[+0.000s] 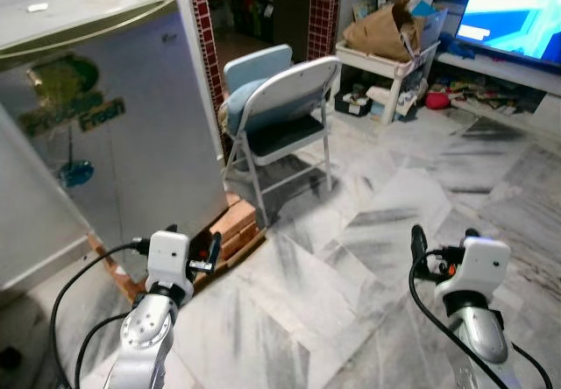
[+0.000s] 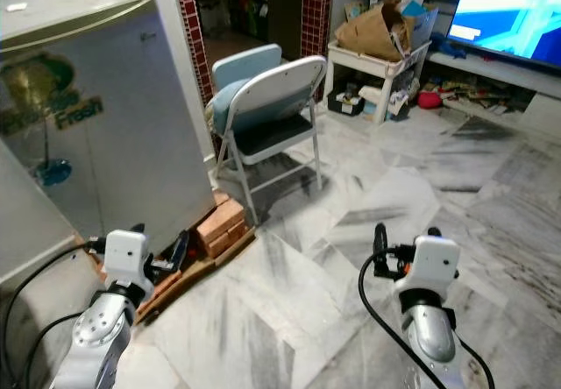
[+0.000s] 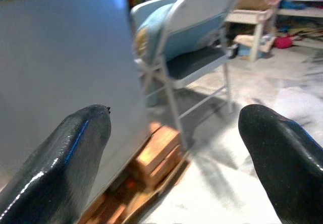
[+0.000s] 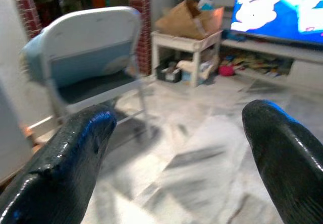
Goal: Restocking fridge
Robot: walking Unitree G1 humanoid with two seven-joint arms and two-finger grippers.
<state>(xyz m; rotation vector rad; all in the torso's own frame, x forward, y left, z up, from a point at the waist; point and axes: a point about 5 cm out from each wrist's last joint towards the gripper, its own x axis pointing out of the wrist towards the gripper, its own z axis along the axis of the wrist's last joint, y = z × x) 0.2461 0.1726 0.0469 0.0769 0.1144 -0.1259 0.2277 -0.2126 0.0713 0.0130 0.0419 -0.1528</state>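
Beside my left gripper stands the fridge, seemingly with its door shut, on bricks. Both grippers, the right gripper too, hold nothing, fingers apart. I judge restocking hasn't started; next I must find groceries.

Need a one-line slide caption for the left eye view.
Both open hands, left and right, raised empty before the closed fridge beside a folding chair.

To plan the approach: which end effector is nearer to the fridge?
The left end effector: it hangs beside the fridge base and bricks. The right end effector hangs over open marble floor.
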